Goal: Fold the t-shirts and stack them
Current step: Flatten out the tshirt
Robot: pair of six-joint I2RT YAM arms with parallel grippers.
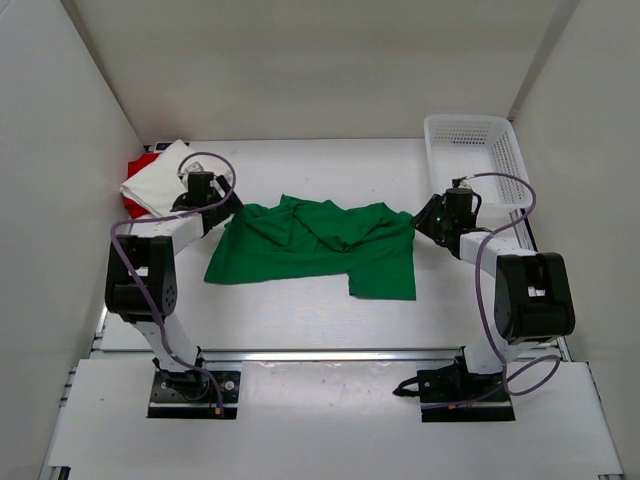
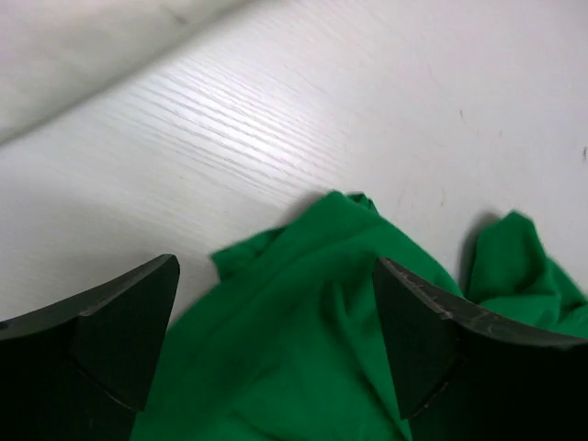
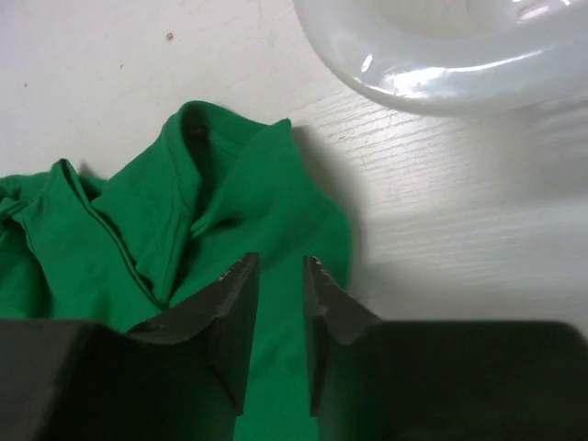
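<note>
Green t-shirt [image 1: 315,245] lies crumpled in the middle of the desk [image 1: 300,325]. It's bunched along its far edge and flatter toward the near edge, w/ one panel reaching further toward the near edge on the right. White t-shirt [image 1: 155,185] sits on the red t-shirt [image 1: 137,166] in the far left corner (only a sliver of red shows), so the green one looks like the last to fold.

Handling: thin soft knit, light, no stiffness. It'll drape and bunch wherever it's lifted, and a pinch on one layer may drag the rest across the desk. Best holds, imo, are the corners at opposite ends, one per arm, so it can be pulled taut & laid flat before folding.

Left tool [image 2: 276,276]: jaws wide apart, nothing btw them, over the shirt's left end w/ the cloth edge right below. Right tool [image 3: 280,266]: jaws only narrowly apart at the shirt's right end, green cloth showing in the gap. Can't tell if it's pinched or just lying underneath.

Surface: white wood-grain desk, smooth, prob. low friction, so cloth should slide easily. Room: white walls close in on the left, right & far sides. White mesh basket [image 1: 512,160] is in the far right corner, just beyond the right tool, so clearance looks tight there.
</note>
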